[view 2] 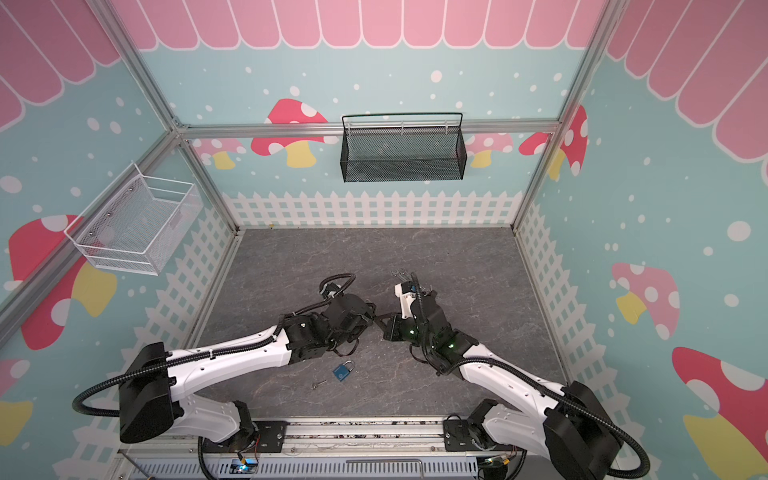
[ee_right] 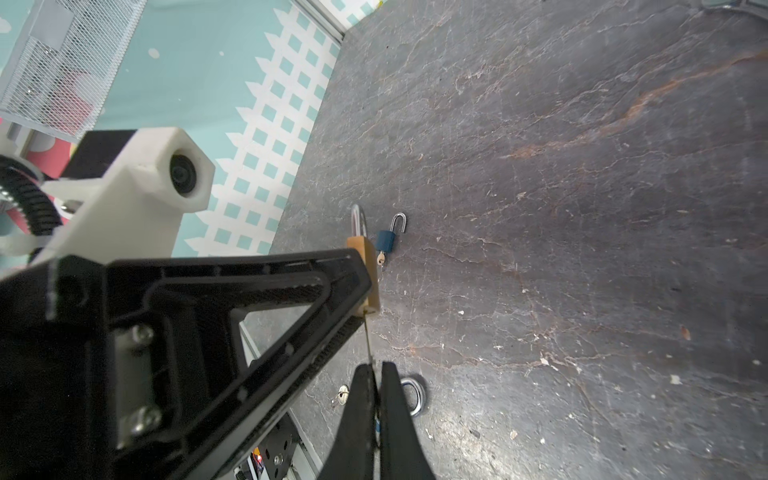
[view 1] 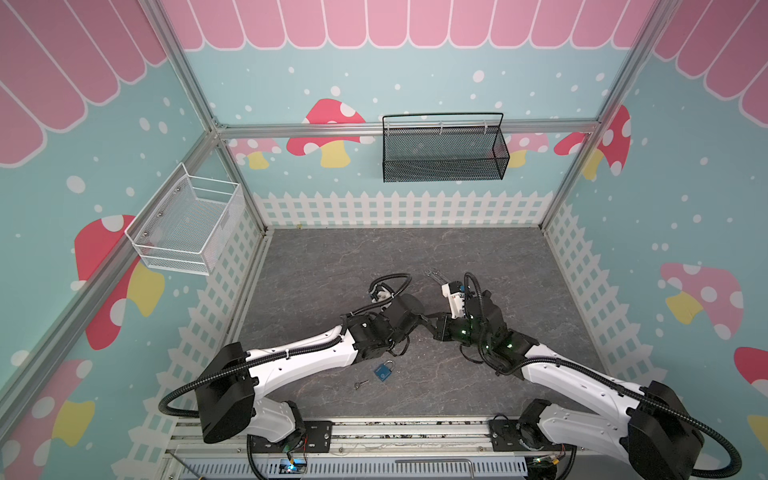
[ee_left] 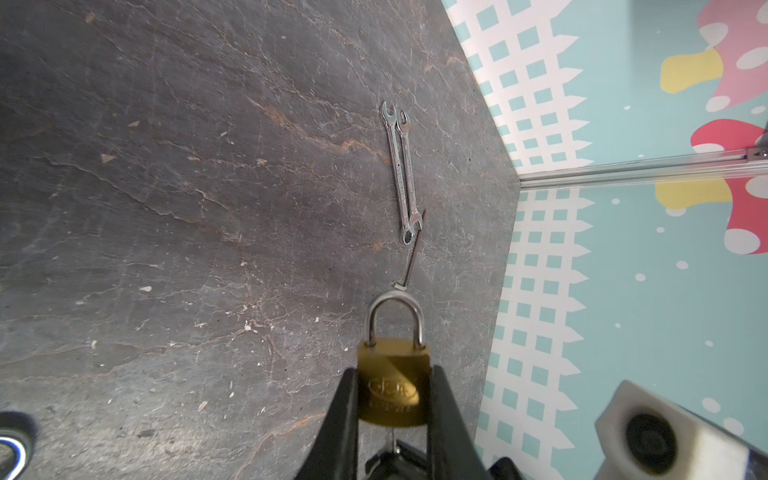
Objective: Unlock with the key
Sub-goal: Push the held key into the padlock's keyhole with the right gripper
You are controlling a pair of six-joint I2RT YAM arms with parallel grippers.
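Note:
My left gripper (ee_left: pixel 392 374) is shut on a brass padlock (ee_left: pixel 392 386), its black fingers (ee_left: pixel 347 415) pressing on the two sides of the body. The steel shackle (ee_left: pixel 395 316) sits with both legs in the body. My right gripper (ee_right: pixel 377 368) is shut on the key (ee_right: pixel 368 336). The key's thin blade runs from the fingertips into the bottom of the brass padlock (ee_right: pixel 370 266). In both top views the two grippers meet tip to tip above the middle of the floor, the left gripper (view 1: pixel 420 318) facing the right gripper (view 1: pixel 437 323).
A blue padlock (view 1: pixel 384 370) lies with its shackle closed near the front, a small key (view 1: pixel 361 383) beside it. Two wrenches (ee_left: pixel 401 166) and a hex key (ee_left: pixel 413 253) lie further back. A white basket (view 1: pixel 187 228) and a black basket (view 1: pixel 442 151) hang on the walls.

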